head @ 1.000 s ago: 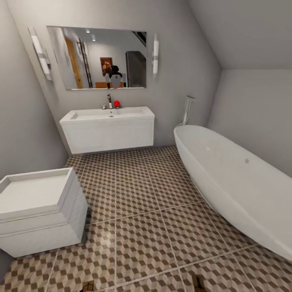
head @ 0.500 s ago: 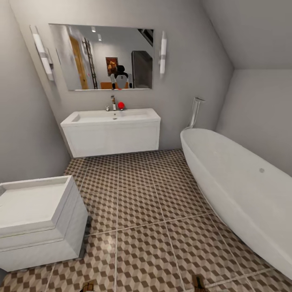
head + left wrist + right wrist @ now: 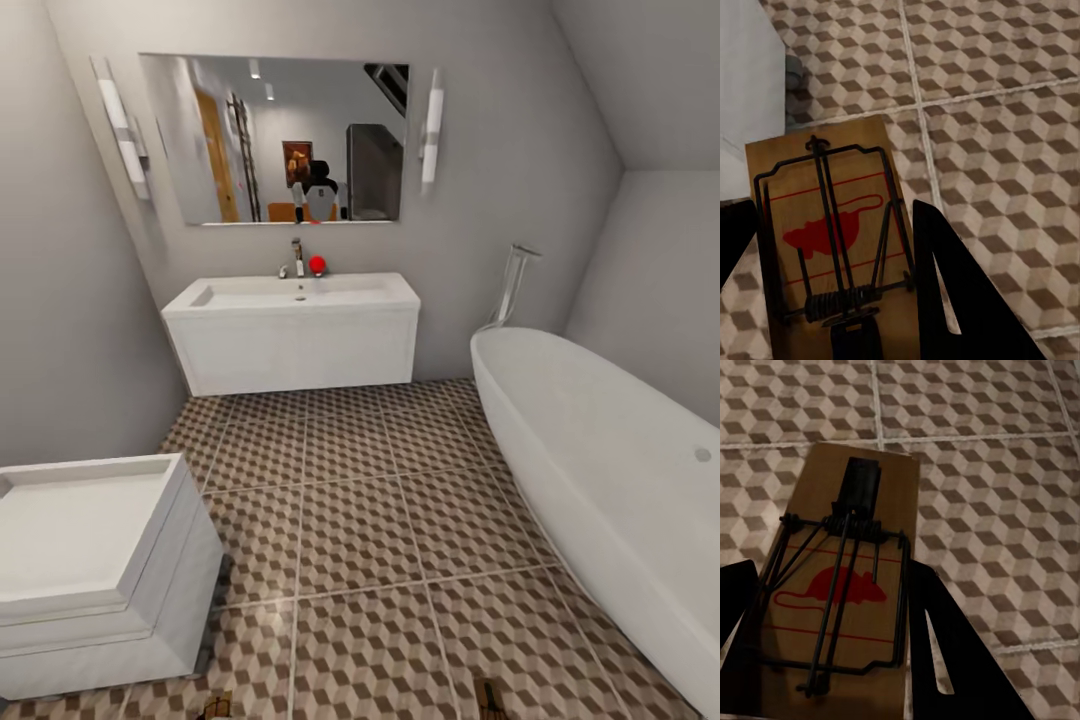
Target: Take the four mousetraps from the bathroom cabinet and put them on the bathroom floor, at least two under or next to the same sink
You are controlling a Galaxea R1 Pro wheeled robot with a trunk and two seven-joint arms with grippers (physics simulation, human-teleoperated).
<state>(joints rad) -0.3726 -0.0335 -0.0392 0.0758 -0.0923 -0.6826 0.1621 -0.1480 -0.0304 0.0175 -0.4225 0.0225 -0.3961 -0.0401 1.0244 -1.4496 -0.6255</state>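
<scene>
While over floor, left gripper (image 3: pixel 832 285) clamping mousetrap (image 3: pixel 832 232), right gripper (image 3: pixel 825 645) clamping second mousetrap (image 3: pixel 844 577)

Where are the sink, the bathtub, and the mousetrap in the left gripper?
sink (image 3: pixel 300 293), head view, basin surface.
bathtub (image 3: pixel 600 450), head view, inner wall.
mousetrap (image 3: pixel 832 232), left wrist view, red mouse print on its board.

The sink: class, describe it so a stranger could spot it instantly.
Start at the large mirror on the far wall; directly below hangs the sink, a wide white rectangular basin with a chrome faucet. Unlike the oval bathtub beside it, it is boxy and wall-mounted.
</scene>
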